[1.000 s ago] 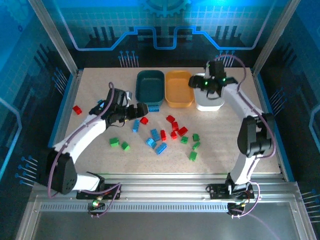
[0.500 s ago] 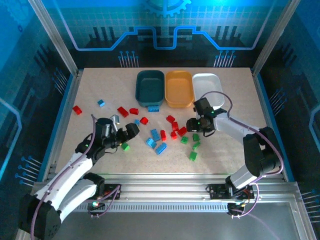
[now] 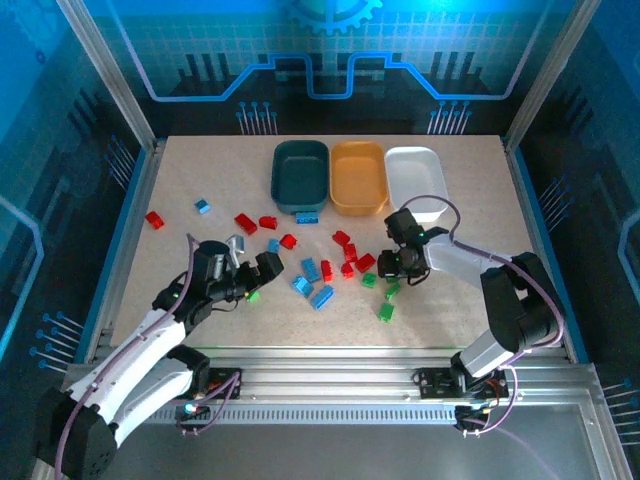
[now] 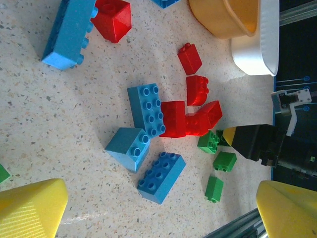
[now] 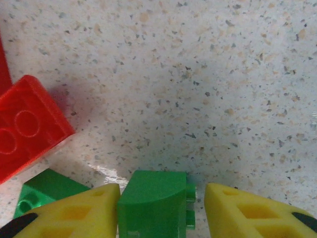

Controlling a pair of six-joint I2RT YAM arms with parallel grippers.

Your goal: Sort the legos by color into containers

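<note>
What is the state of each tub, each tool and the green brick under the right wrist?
dark teal tub: upright, looks empty
yellow-orange tub: upright, looks empty
white tub: upright, no brick seen inside
left tool: wide open, holding nothing
right tool: partly open astride the green brick
green brick: on the table, one finger touching it, a gap at the other

White arm links (image 3: 140, 345), black joints (image 3: 515, 300), purple cables (image 3: 432, 198); right tool (image 5: 162, 194) fingers (image 5: 74, 210) yellow.
</note>
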